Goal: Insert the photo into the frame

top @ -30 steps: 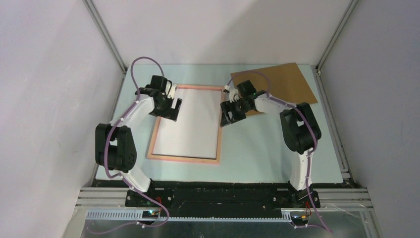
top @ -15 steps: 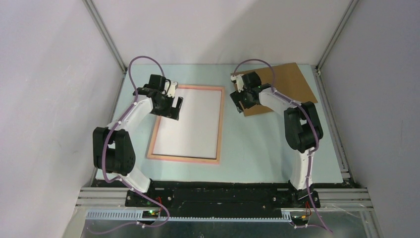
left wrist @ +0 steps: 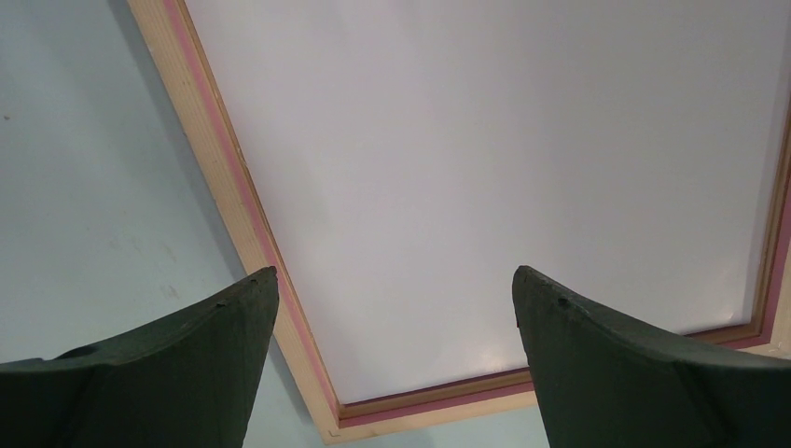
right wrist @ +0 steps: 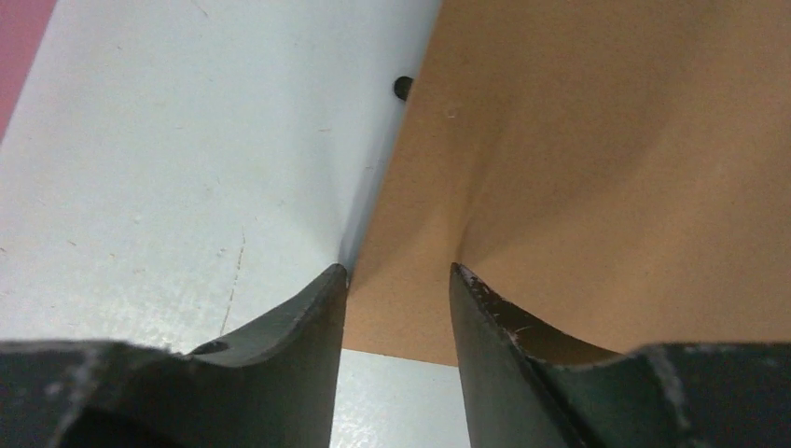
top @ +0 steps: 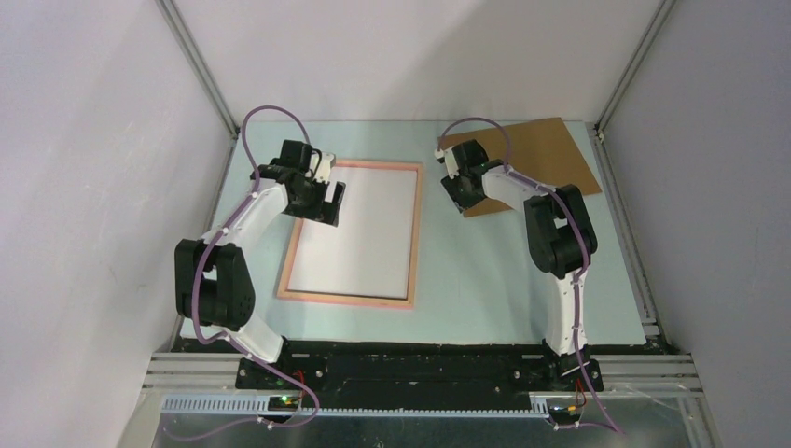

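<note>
Pale table: your left gripper is hovering wide apart over the photo, lying white-side-up inside the frame; your right gripper, half-narrowed, grip unclear, is risking skidding off the thin backing board.

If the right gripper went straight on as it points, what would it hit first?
The right gripper would probably meet the brown backing board at its edge; one fingertip might land on the table.

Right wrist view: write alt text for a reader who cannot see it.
The right gripper, jaws partly apart, hangs over the edge of a brown backing board lying flat on the pale blue table. A sliver of the pink frame shows in the top left corner.
</note>
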`<action>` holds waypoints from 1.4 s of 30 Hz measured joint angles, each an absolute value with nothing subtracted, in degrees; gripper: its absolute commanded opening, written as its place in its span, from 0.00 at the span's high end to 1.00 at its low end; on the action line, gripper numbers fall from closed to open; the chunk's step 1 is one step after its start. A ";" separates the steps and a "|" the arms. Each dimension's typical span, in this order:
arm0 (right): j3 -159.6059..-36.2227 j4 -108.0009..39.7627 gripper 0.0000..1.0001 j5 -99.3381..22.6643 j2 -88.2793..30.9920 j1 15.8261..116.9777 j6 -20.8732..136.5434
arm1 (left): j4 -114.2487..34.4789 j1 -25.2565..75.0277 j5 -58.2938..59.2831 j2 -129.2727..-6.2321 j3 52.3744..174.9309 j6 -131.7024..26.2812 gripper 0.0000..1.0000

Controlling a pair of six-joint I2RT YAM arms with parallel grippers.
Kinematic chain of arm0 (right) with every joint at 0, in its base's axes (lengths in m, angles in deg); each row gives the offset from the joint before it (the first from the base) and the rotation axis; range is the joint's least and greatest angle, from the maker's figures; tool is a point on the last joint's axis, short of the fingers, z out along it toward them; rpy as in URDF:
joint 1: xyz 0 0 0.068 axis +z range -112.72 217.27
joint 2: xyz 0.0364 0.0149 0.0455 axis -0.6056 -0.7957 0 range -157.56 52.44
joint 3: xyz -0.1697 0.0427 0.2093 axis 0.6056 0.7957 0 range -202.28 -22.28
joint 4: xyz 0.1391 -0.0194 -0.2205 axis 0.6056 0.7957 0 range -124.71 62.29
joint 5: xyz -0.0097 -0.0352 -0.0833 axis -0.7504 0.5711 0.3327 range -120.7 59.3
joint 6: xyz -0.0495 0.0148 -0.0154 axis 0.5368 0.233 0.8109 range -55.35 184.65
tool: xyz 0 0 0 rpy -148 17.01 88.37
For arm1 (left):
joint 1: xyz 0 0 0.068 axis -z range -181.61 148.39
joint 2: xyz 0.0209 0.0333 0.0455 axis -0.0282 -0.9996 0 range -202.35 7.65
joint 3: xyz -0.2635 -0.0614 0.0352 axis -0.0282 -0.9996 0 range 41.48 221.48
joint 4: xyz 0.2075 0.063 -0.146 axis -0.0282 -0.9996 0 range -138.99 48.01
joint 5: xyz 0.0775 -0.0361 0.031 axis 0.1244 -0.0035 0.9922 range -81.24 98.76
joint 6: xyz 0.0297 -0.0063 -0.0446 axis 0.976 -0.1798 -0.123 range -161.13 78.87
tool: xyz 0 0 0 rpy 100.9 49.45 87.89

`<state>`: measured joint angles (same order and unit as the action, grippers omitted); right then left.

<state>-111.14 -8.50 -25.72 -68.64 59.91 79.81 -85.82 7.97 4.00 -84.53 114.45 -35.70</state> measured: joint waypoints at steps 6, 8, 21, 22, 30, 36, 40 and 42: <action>-111.21 -7.32 0.77 -26.73 -68.77 59.16 79.70 | -85.82 7.97 4.00 -84.46 114.45 -35.70 0.01; -111.21 -6.92 0.82 -27.58 -68.75 58.68 79.65 | -85.82 7.97 4.00 -84.46 114.45 -35.70 0.01; -105.02 -3.95 1.00 -37.74 -63.96 52.80 78.23 | -85.82 7.97 3.98 -84.33 114.45 -35.68 0.01; -104.10 -3.64 1.00 -38.18 -63.26 52.48 78.26 | -85.82 7.97 3.96 -84.27 114.45 -35.66 0.01; -98.07 2.41 1.00 -41.72 -59.00 50.68 78.98 | -85.82 7.97 3.50 -84.16 114.45 -35.59 0.01; -93.74 7.26 1.00 -43.27 -55.72 50.60 81.14 | -85.82 7.97 2.80 -84.16 114.47 -35.55 0.01; -90.07 9.64 0.83 -43.45 -52.33 50.57 82.54 | -85.82 7.97 2.32 -84.13 114.45 -35.55 0.01; -89.39 10.13 0.66 -43.25 -49.93 50.49 82.89 | -85.82 7.97 2.17 -84.09 114.45 -35.57 0.01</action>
